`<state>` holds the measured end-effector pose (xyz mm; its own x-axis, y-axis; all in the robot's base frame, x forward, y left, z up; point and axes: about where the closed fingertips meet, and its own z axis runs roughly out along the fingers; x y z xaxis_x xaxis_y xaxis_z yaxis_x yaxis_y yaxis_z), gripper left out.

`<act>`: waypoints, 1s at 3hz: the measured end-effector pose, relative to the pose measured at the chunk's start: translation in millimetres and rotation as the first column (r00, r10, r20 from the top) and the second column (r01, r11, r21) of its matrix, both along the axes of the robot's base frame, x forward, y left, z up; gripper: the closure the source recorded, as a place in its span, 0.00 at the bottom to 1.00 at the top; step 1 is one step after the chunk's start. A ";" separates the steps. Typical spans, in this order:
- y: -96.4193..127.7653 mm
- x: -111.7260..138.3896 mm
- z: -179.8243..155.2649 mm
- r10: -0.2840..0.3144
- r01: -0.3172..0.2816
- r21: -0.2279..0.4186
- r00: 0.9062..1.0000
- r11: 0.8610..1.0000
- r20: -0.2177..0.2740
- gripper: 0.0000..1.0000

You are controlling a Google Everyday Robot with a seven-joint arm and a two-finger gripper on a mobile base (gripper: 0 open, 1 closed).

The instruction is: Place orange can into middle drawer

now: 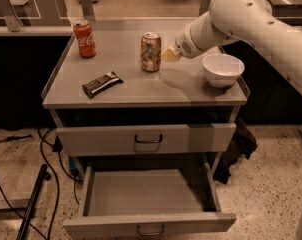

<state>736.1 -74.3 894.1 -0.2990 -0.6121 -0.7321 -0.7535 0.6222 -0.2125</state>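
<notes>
The orange can [151, 51] stands upright near the middle of the grey cabinet top [141, 89]. My gripper [169, 54] comes in from the right on the white arm and sits just to the right of the can, very close to it. The middle drawer [148, 199] is pulled open below and holds nothing that I can see. The drawer above it [147, 139] is shut.
A red cola can [84, 38] stands at the back left of the top. A dark wrapped snack bar [102, 84] lies at the front left. A white bowl [222, 69] stands at the right edge. Cables and a dark pole [33, 199] lie on the floor at left.
</notes>
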 end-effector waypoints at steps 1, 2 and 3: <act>7.0 4.4 -1.5 0.011 -0.011 0.017 1.000 1.000 -0.010 0.16; 14.9 8.4 -3.3 0.027 -0.026 0.032 1.000 0.999 -0.015 0.13; 23.2 13.2 -4.7 0.041 -0.041 0.045 0.999 0.998 -0.015 0.14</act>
<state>749.3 -51.2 889.4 -0.2863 -0.5909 -0.7543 -0.7817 0.5993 -0.1728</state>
